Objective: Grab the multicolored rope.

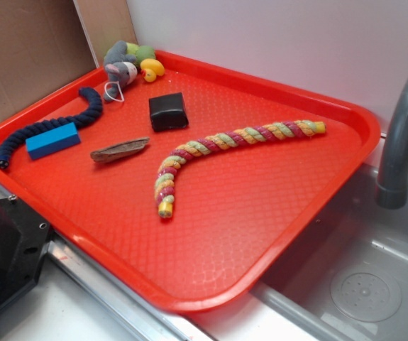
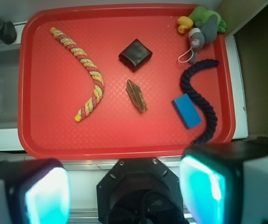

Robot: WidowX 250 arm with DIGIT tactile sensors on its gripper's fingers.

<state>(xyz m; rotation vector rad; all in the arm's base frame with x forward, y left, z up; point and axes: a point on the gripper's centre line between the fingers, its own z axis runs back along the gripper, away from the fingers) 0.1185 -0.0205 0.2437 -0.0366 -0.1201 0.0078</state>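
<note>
The multicolored rope (image 1: 218,145) (image 2: 87,77) lies bent in a shallow V on the red tray (image 1: 260,234) (image 2: 124,140), twisted yellow, light green and pink strands with yellow ends. In the wrist view my gripper (image 2: 124,184) hangs high above the tray's near edge, well away from the rope. Its two cyan-padded fingers (image 2: 47,193) stand wide apart and open with nothing between them. The exterior view does not show the gripper.
Also on the tray: a dark navy rope (image 1: 47,128) (image 2: 203,93), a blue block (image 1: 52,140) (image 2: 187,110), a black square pad (image 1: 168,111) (image 2: 135,54), a brown wood piece (image 1: 118,150) (image 2: 137,95) and a plush toy (image 1: 129,62) (image 2: 203,25). A grey faucet (image 1: 402,135) and sink (image 1: 360,284) stand beside the tray.
</note>
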